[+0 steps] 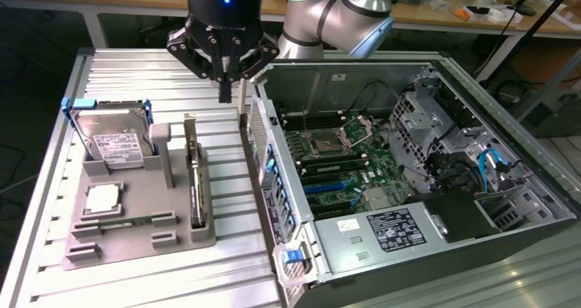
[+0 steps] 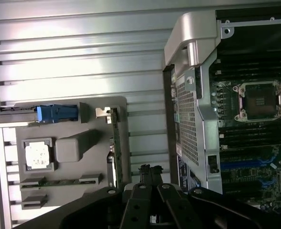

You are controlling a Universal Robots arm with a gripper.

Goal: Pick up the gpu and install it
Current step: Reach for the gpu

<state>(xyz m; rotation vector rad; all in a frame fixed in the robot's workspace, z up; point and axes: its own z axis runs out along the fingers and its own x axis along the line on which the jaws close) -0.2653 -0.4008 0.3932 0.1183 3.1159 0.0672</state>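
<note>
The approach to the pick is the step in hand: nothing has been grasped and the gpu (image 1: 192, 185) has not left its stand. The gripper (image 1: 225, 98) hangs above the slotted table (image 1: 136, 70) with its 2 fingers pressed together and nothing between them.

The gpu sits lower than the gripper and off to the exterior view's left of it, standing on edge in a slot of the gray fixture (image 1: 136, 236). It is well apart from the fingertips. In the wrist view the card (image 2: 113, 143) lies just ahead of the closed fingertips (image 2: 150, 168) and a little to 1 side. To the gripper's other side, close by, rises the perforated rear wall of the open computer case (image 1: 261, 145), with the motherboard (image 1: 336, 165) beyond it. The hard drive (image 1: 113, 141) stands farther from the gripper than the gpu does, on the far side of the card.

As a judgement, the pick calls for the fingers to spread, line up with the card's thin top edge, and come down astride it without knocking the fixture's posts.

The gpu looks like a thin, dark strip seen edge-on. It is long and narrow, with a pale metal bracket at the end nearest the gripper.
</note>
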